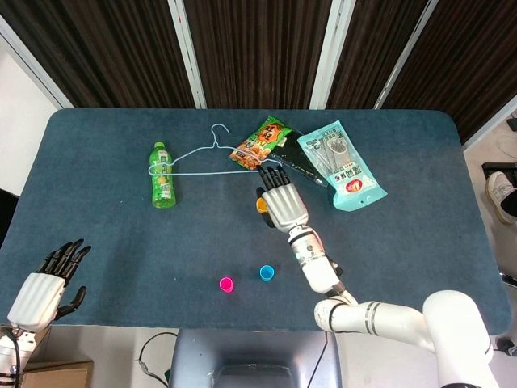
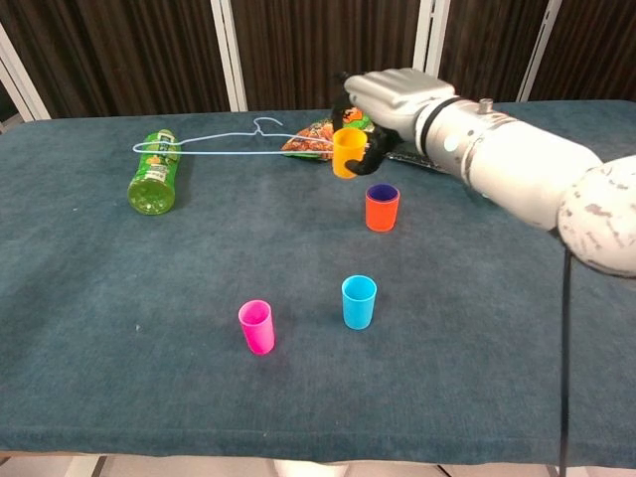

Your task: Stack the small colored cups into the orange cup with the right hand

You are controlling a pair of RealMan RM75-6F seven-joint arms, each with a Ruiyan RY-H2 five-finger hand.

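My right hand [image 2: 402,99] grips a yellow-orange cup [image 2: 348,152] and holds it in the air, well above the table. Below it and slightly to the right stands the orange cup [image 2: 382,207] with a purple cup nested inside. In the head view my right hand [image 1: 283,202] hides the orange cup, and only an edge of the yellow-orange cup [image 1: 261,204] shows at its left. A blue cup [image 2: 359,301] and a pink cup [image 2: 256,326] stand upright nearer the front edge. My left hand [image 1: 40,287] hangs off the table's front left corner, fingers apart and holding nothing.
A green bottle [image 1: 162,175] lies at the back left with a wire hanger [image 1: 212,153] resting over it. A snack bag [image 1: 260,143] and a teal packet [image 1: 341,166] lie at the back, just beyond my right hand.
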